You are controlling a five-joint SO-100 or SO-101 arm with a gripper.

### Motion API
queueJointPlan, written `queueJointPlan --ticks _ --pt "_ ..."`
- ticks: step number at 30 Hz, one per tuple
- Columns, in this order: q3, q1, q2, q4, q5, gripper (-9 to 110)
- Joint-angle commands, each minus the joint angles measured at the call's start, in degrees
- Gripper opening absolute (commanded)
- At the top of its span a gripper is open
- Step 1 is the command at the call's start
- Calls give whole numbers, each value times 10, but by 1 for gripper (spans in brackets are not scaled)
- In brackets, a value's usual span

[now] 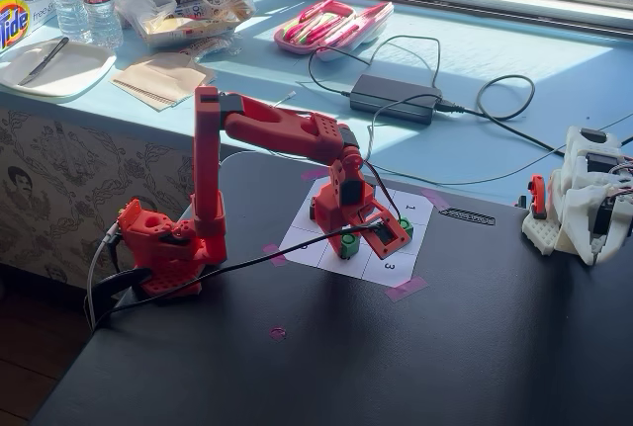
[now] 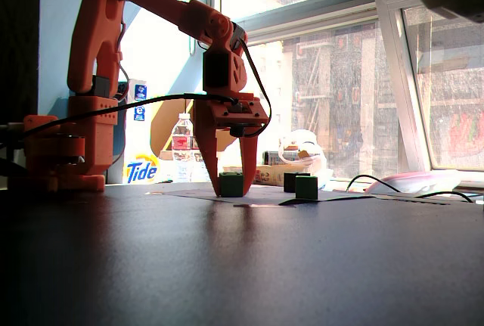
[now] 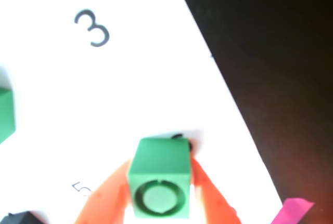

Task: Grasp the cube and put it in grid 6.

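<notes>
A bright-green cube (image 3: 158,185) with a dark ring on its top face stands on the white paper grid sheet (image 1: 305,238). It rests on grid 6 (image 3: 218,148), and its far edge partly hides that cell's digit. My gripper (image 3: 161,164) is lowered over the cube, with an orange finger (image 3: 106,198) pressed against each side. In a fixed view (image 2: 231,184) the cube sits flat on the sheet between the fingers. A second ringed green cube (image 2: 306,187) stands apart, at the wrist view's left edge (image 3: 5,115).
A dark cube (image 2: 291,181) stands on the sheet behind the second green cube. Cells 3 (image 3: 92,26) and 6 (image 3: 80,188) adjoin. Pink tape (image 3: 294,211) holds the sheet's edge. A white device (image 1: 584,199) sits at the right; a power brick (image 1: 394,97) and cables lie behind.
</notes>
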Motion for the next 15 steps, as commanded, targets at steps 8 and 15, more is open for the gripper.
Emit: queueJointPlan --ticks 8,15 --pt "-29 23 79 52 -28 47" --pt "-54 114 143 83 -42 49"
